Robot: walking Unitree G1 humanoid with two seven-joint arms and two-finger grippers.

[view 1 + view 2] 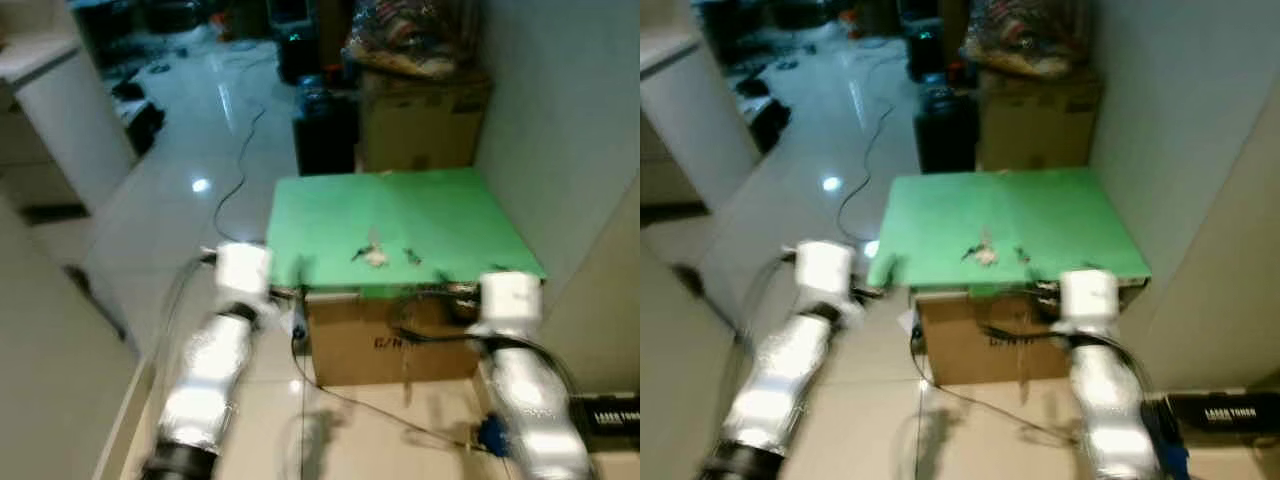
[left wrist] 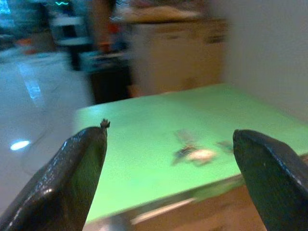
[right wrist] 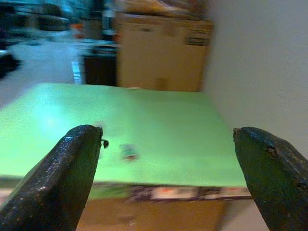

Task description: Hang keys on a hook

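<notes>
Left gripper (image 2: pixel 168 178): fingers spread wide apart, nothing between them; it hovers short of the near left edge of the green board, apart from it.
Right gripper (image 3: pixel 168 178): fingers likewise parted and empty, held just short of the board's near edge toward the right.
Left arm (image 1: pixel 205 375): silver, raised forward over the floor beside the box's left corner.
Right arm (image 1: pixel 525 385): silver, raised forward in front of the box's right end.
Keys (image 1: pixel 375 255): a small pale bunch lying flat on the green board, near its middle and toward the near edge, touched by neither gripper; blurred, so single keys cannot be told apart.
Small item (image 1: pixel 412 257): a little dark piece just beside the keys on the board; too blurred to identify.
Green board (image 1: pixel 330 215): flat bright green sheet lying on top of the cardboard box, overhanging it slightly.
Cardboard box (image 1: pixel 350 345): brown, with dark lettering on the front, standing on the floor against the wall.
Wall (image 1: pixel 560 120): pale, on the robot's right, running alongside the board.
Second cardboard box (image 1: pixel 420 120): behind the board, against the wall, with a wrapped bundle on top.
Black case (image 1: pixel 325 130): upright, just left of the second box.
Cable (image 1: pixel 240 165): thin and dark, trailing across the glossy tiled floor (image 1: pixel 180 190).
Dark device (image 1: pixel 610 412): with white lettering, on the floor beside the right arm.
</notes>
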